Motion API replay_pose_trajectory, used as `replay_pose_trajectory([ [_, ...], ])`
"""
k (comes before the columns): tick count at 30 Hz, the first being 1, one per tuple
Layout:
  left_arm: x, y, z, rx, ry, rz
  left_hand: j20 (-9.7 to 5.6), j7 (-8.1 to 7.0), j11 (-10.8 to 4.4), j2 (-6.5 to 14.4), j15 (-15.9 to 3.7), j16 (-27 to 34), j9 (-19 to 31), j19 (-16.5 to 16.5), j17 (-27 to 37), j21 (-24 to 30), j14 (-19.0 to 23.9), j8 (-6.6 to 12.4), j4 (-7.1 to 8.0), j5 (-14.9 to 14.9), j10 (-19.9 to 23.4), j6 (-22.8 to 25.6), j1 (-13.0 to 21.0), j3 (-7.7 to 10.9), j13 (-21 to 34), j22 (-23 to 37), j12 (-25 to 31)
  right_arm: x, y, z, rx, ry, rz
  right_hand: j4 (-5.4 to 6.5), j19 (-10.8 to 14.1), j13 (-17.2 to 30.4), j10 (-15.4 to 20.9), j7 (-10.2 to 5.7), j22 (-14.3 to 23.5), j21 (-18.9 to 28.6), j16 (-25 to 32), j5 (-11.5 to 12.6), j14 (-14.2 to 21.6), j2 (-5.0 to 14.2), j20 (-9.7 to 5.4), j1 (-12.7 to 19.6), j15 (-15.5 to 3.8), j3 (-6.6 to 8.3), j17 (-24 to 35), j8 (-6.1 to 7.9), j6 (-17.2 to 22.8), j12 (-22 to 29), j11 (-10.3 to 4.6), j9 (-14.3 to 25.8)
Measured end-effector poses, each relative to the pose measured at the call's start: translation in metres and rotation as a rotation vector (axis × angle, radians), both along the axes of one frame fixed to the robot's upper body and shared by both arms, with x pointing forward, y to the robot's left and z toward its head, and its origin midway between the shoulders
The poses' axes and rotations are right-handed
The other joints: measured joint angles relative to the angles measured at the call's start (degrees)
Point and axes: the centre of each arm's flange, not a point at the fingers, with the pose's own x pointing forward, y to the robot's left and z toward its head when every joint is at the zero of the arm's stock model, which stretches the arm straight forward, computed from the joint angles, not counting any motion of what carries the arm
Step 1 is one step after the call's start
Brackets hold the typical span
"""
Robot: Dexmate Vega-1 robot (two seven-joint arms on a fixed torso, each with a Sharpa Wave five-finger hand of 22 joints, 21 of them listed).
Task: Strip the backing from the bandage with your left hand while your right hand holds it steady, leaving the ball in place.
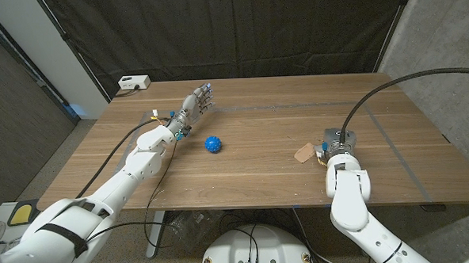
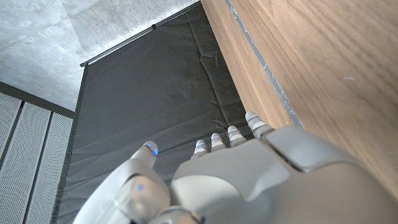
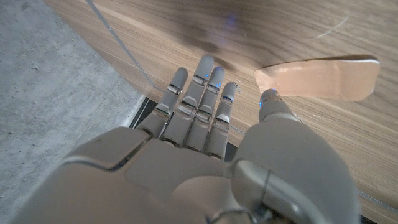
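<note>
A tan bandage [image 1: 303, 153] lies on the wooden table [image 1: 257, 107], just left of my right hand [image 1: 336, 145]. In the right wrist view the bandage [image 3: 323, 78] lies by the thumb's tip [image 3: 268, 99]; whether the two touch I cannot tell. The right hand's [image 3: 205, 143] fingers are partly bent and hold nothing. A blue spiky ball [image 1: 212, 143] sits near the table's middle. My left hand [image 1: 195, 105] hovers behind and left of the ball, fingers stretched out and apart, holding nothing. In the left wrist view the left hand [image 2: 236, 180] is bare beside the table's edge [image 2: 261, 68].
A white box [image 1: 133, 83] with a cable stands at the table's far left corner. Black curtains hang behind the table. A black cable [image 1: 391, 85] arcs over the table's right side to my right wrist.
</note>
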Motion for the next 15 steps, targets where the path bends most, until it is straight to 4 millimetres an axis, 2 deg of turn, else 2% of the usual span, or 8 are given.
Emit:
replay_pose_trajectory([
  [5,0.000,0.000,0.000,-0.001,-0.001,0.003,0.00,0.00,0.00,0.0,0.00,0.0,0.0,0.0,0.0,0.0,0.0,0.00,0.00,0.0,0.0,0.0,0.0,0.00,0.0,0.0,0.0,0.006,0.005,0.002,-0.011,-0.002,0.017,-0.62,0.0,0.3,1.2,0.14,0.1,0.3,0.9,0.0,0.3,-0.01,0.00,0.0,-0.29,-0.62,0.9,0.40,0.7,0.7,-0.21,0.0],
  [7,-0.001,0.001,0.000,-0.002,-0.001,0.004,-0.01,0.00,0.00,0.0,0.00,0.0,0.0,0.0,0.0,0.0,0.0,0.00,-0.02,0.0,0.0,0.0,0.0,-0.02,0.0,0.0,0.0,0.009,0.007,0.002,-0.021,-0.001,0.021,-0.70,0.0,0.3,1.4,0.23,0.1,0.5,0.9,0.4,0.3,-0.51,0.00,0.5,-0.29,-0.62,1.1,0.40,0.8,0.8,-0.38,0.0],
  [9,-0.001,0.002,0.000,-0.003,-0.002,0.007,0.00,0.00,0.00,0.0,0.00,0.0,0.0,0.0,0.0,0.0,0.0,0.00,-0.25,0.0,0.0,0.0,0.0,-0.24,0.0,0.0,0.0,0.011,0.009,0.003,-0.030,0.003,0.024,-1.36,0.0,0.3,1.7,0.01,0.1,0.7,1.2,0.4,0.3,-0.93,0.00,0.9,-0.29,-0.52,1.3,0.40,1.0,0.8,-0.72,0.0],
  [15,-0.002,0.003,0.000,-0.005,-0.003,0.011,-0.01,0.00,0.00,0.0,0.00,0.0,0.0,0.0,0.0,0.0,0.0,0.00,-0.24,0.0,0.0,0.0,0.0,-0.24,0.0,0.0,0.0,0.015,0.011,0.001,-0.053,0.028,0.014,-2.08,-0.3,0.7,2.4,-0.18,0.1,1.0,1.7,0.9,0.3,-0.98,-0.31,1.7,-0.29,-0.63,1.9,0.40,1.2,1.2,-0.79,0.0],
])
